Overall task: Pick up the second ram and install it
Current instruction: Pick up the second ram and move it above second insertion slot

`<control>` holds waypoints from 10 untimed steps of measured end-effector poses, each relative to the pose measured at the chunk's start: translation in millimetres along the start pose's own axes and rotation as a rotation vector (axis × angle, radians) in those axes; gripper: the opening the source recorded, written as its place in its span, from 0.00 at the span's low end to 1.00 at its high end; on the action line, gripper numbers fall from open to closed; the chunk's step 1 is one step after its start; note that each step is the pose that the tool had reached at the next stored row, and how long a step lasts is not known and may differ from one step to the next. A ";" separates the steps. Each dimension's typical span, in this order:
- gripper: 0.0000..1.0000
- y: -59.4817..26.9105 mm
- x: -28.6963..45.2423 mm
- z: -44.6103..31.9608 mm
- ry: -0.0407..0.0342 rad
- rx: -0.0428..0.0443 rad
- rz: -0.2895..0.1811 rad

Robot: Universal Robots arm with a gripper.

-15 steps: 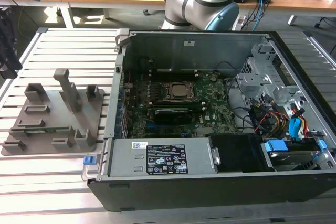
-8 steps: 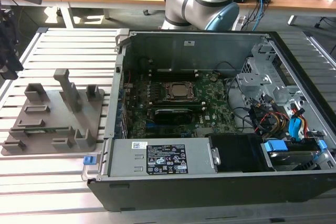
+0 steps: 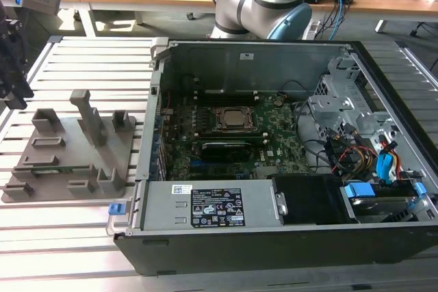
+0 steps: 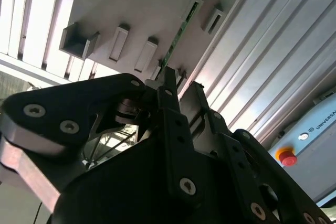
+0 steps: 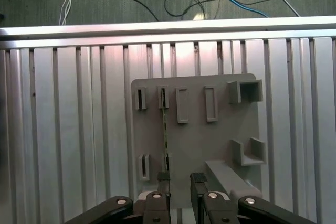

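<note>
The second ram point(image 5: 164, 129) stands on its edge in a slot of the grey fixture plate point(image 5: 210, 145), a thin green stick seen from above. It also shows in the second wrist view as a green strip point(image 4: 178, 38), and low on the plate in the exterior view point(image 3: 51, 167). My gripper point(image 5: 180, 182) hovers over the plate's edge, open, with nothing between its fingers. One fingertip point(image 5: 163, 181) sits just over the stick's near end. In the exterior view the gripper point(image 3: 12, 73) hangs dark at the far left, above the fixture.
An open computer case point(image 3: 161, 189) lies at the exterior view's right of the fixture, with the green motherboard point(image 3: 233, 148), cables and drive cages inside. Upright grey blocks point(image 3: 89, 117) rise from the fixture. The slatted metal table point(image 5: 63, 129) lies all around.
</note>
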State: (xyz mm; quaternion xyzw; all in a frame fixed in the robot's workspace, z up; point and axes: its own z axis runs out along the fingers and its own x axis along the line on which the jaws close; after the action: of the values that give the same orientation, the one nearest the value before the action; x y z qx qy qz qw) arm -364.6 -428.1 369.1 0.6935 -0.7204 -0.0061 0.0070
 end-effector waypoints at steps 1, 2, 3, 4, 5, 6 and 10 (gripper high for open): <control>0.30 0.0 0.0 0.5 0.0000 0.0000 0.000; 0.30 0.0 0.0 0.9 0.0000 0.0000 0.000; 0.30 0.0 0.0 1.5 0.0000 0.0001 0.000; 0.30 0.0 0.0 2.0 0.0000 0.0000 0.000; 0.30 -0.1 0.0 3.2 0.0000 0.0000 0.000; 0.30 -0.1 0.0 3.8 -0.0001 0.0001 0.000; 0.30 -0.1 0.0 5.4 -0.0001 0.0001 0.000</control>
State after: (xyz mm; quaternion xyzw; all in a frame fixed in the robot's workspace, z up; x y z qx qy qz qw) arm -364.6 -428.1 363.7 0.6935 -0.7204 -0.0061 0.0069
